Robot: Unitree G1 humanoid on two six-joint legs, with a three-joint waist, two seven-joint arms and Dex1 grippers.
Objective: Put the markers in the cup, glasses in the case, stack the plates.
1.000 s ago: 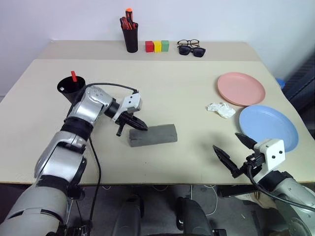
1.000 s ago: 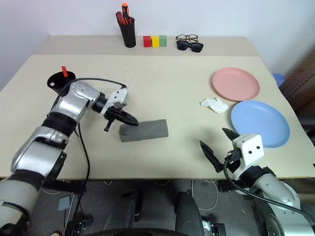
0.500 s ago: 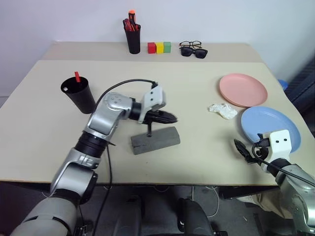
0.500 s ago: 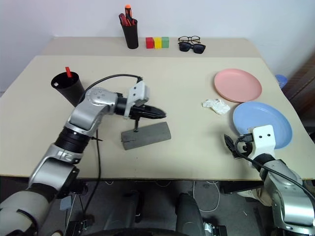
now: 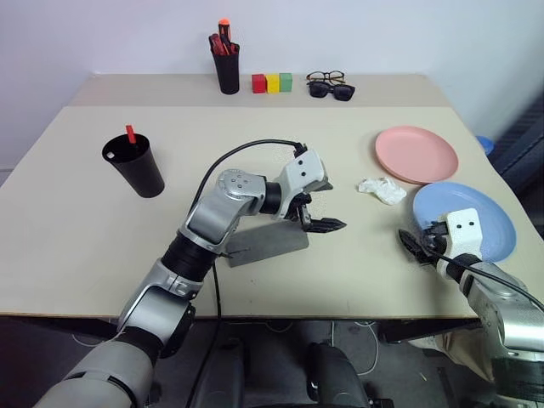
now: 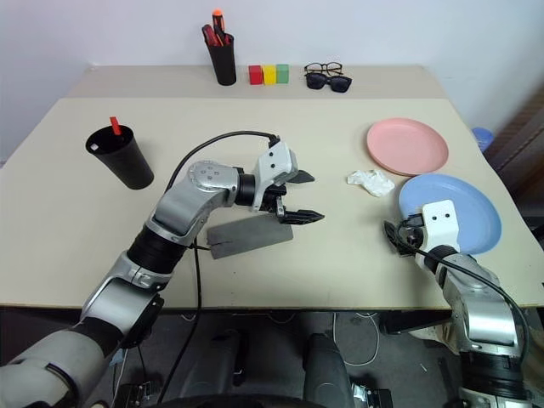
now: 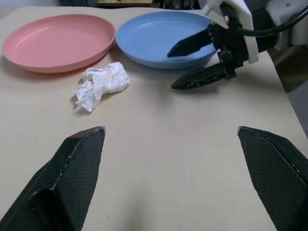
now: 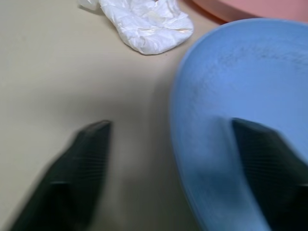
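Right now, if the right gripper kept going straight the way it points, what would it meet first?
Probably the blue plate: the right gripper straddles its near rim, one finger over the plate, one over the table.

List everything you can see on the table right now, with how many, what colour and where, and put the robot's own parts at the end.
cup: 1, black, near the table's left edge, a red marker standing in it
case: 1, grey, closed, centre front, partly under the left arm
plates: 2, side by side on the right, not stacked; pink plate further back, blue plate nearer
crumpled tissue: 1, white, just left of the plates
pen holder: 1, black, back of table, red and orange pens in it
blocks: 3, red, yellow, green, in a row at the back
spectacles: 1, dark rims, back
sunglasses: 1, black, in front of the spectacles
left gripper: open, holding nothing, above the table right of the case
right gripper: open, one finger over the blue plate's near rim, one outside
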